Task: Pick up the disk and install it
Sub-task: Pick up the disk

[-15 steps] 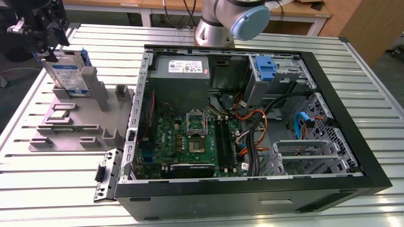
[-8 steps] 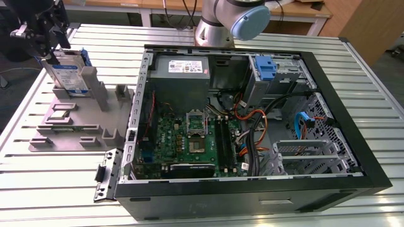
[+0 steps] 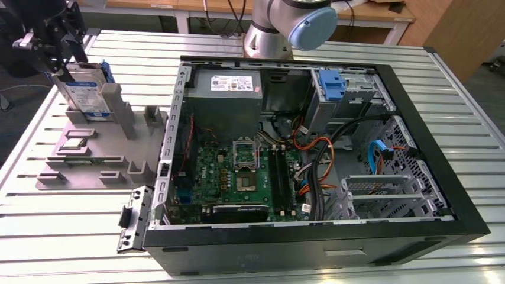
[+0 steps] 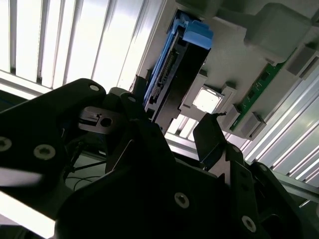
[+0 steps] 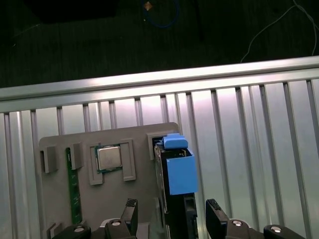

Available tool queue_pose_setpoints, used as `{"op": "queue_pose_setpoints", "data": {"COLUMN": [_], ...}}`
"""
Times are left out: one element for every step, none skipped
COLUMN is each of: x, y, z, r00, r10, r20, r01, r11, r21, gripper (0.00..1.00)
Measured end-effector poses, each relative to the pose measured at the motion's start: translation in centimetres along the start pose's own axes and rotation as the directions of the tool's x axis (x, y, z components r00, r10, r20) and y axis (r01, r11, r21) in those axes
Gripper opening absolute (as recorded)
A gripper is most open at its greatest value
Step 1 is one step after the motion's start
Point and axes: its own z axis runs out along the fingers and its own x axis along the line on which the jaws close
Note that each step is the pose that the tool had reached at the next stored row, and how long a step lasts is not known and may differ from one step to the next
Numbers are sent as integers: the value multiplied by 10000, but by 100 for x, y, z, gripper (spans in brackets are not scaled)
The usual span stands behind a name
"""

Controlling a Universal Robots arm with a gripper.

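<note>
The disk [image 3: 85, 92] stands on edge in a slot of the grey fixture [image 3: 87, 163] at the exterior view's left, its white-and-blue label facing out and a blue bracket round it. My gripper [image 3: 61, 62] hangs just above its top end. In the first wrist view the disk [image 5: 174, 174] lies between the two black fingertips [image 5: 129, 209], with a gap on each side. The second wrist view has the disk's dark edge and blue bracket [image 4: 182, 59] just beyond my gripper [image 4: 172, 122]. The gripper is open and holds nothing.
The open computer case [image 3: 465, 219] lies to the exterior view's right, with a grey power-supply box [image 3: 229, 89], a motherboard [image 3: 236, 171] and a blue-bracketed drive bay [image 3: 335, 86]. The fixture also holds a processor chip [image 5: 108, 157] and a green memory stick [image 5: 74, 189]. All rest on a slatted metal table [image 3: 63, 231].
</note>
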Motion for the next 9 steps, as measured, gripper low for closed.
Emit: {"op": "queue_pose_setpoints", "data": {"x": [0,0,0,1,1,1,2,2,2], "y": [0,1,1,1,1,0,0,-1,-1], "z": [0,1,5,11,17,25,33,41,48], "r00": [10000,10000,10000,10000,9999,9996,9990,9983,9975], "r10": [0,-2,-25,-79,-171,-292,-437,-580,-712], "r20": [0,-1,-1,-3,-6,-12,-18,-24,-30], "r01": [0,2,25,79,171,292,437,580,712], "r11": [10000,10000,10000,10000,9999,9996,9990,9983,9975], "r21": [0,-1,1,4,5,4,2,-1,-5], "gripper": [65,65,65,65,65,65,65,65,65]}}
